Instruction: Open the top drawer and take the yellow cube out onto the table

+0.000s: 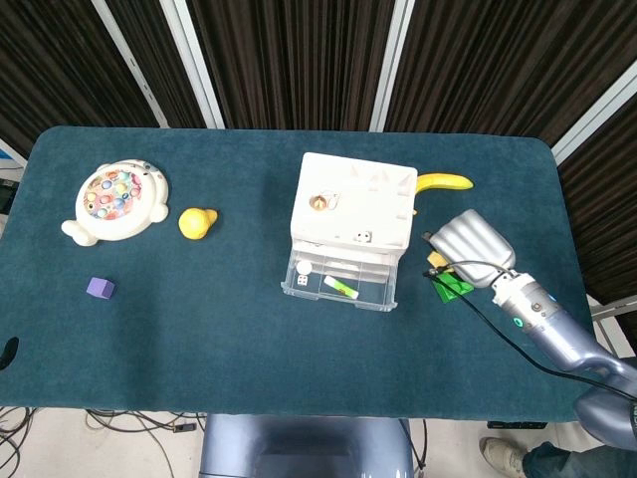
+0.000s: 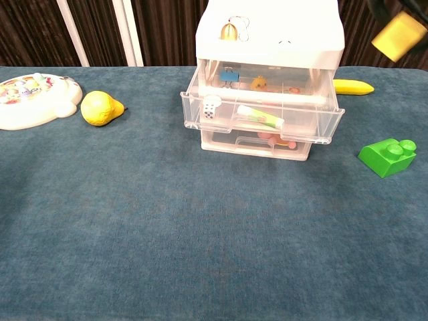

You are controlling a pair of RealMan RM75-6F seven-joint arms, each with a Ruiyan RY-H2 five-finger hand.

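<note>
The table point(image 2: 200, 254) has a blue-green cloth on it. Nearest on it is one little purple block point(image 1: 100, 288).

Next comes the drawer box point(image 1: 356, 199). Its top drawer point(image 2: 267, 124) is pulled out. Inside I can see one white dice point(image 2: 210, 107) and one tube point(image 2: 261, 118).

To the right of the box is one green brick point(image 2: 390, 156). The right hand point(image 1: 470, 245) hangs in the air above that brick. It holds the yellow cube point(image 2: 399, 35) tucked under its fingers. So the cube is out of the drawer but not on the table yet. The left hand only just shows at the left edge.

The cube looks small and light. It looks hard, with flat smooth sides, so it could slip. I think the best way to hold it is on two flat sides that face each other. It should not break if it is set down gently. The bare cloth beside the brick looks like a good spot for it.

Farther left there is one yellow pear point(image 1: 196, 222) and one round fishing toy point(image 1: 112, 200).

Farthest back, to the right of the box, lies one banana point(image 1: 445, 182).
</note>
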